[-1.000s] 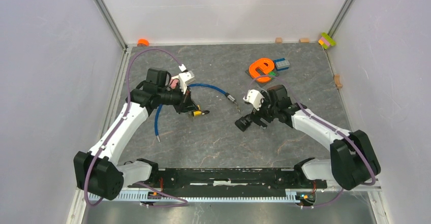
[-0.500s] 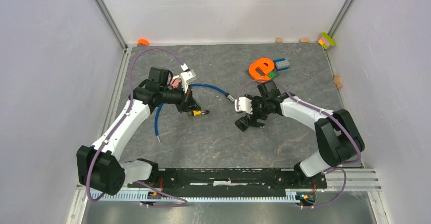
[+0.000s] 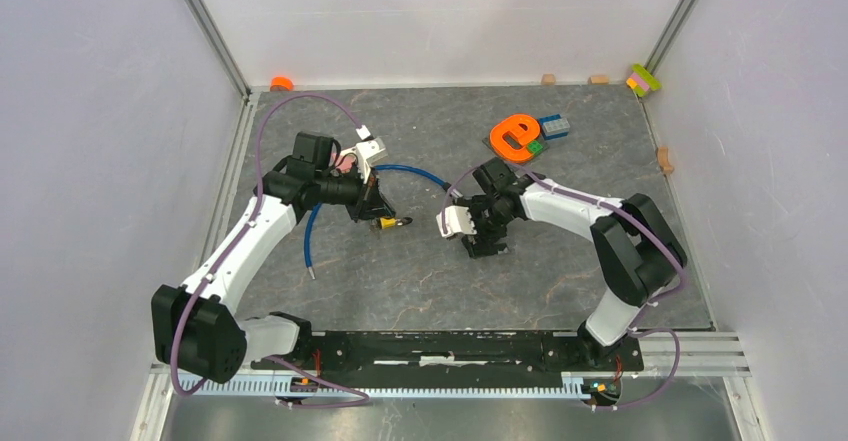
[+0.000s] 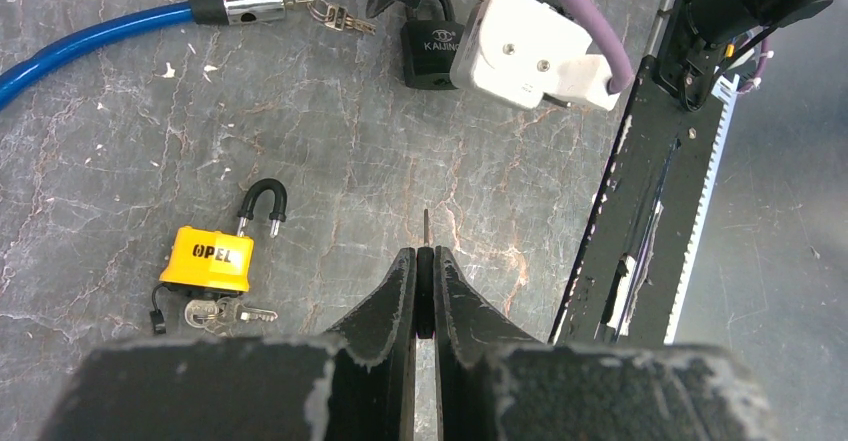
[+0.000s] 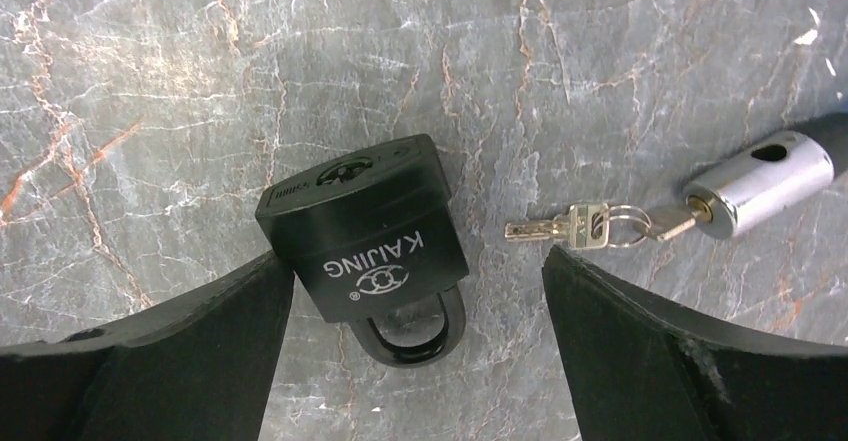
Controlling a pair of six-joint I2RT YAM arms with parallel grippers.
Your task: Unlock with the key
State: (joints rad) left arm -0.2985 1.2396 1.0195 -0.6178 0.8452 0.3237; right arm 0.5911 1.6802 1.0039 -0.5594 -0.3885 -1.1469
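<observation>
A black KAIJING padlock (image 5: pixel 365 231) lies on the stone table, shackle closed, keyhole end pointing away from the right wrist camera. My right gripper (image 5: pixel 415 261) is open and straddles it; the left finger is close against the lock body. The padlock also shows in the top view (image 3: pixel 483 243) and in the left wrist view (image 4: pixel 430 46). My left gripper (image 4: pixel 425 256) is shut on a key (image 4: pixel 425 226) whose thin blade sticks out past the fingertips. It hovers left of the padlock, near a yellow OPEL padlock (image 4: pixel 207 258).
The yellow padlock has its shackle open and keys (image 4: pixel 215 313) in its base. A blue cable lock (image 3: pixel 405 171) has its chrome end (image 5: pixel 760 181) and keys (image 5: pixel 565 227) behind and a little left of the black padlock. An orange letter (image 3: pixel 515 136) and blue brick (image 3: pixel 555 126) lie behind.
My right gripper has swung left and turned, and now straddles the black padlock from its far side. My left gripper has barely moved, still holding the key.
</observation>
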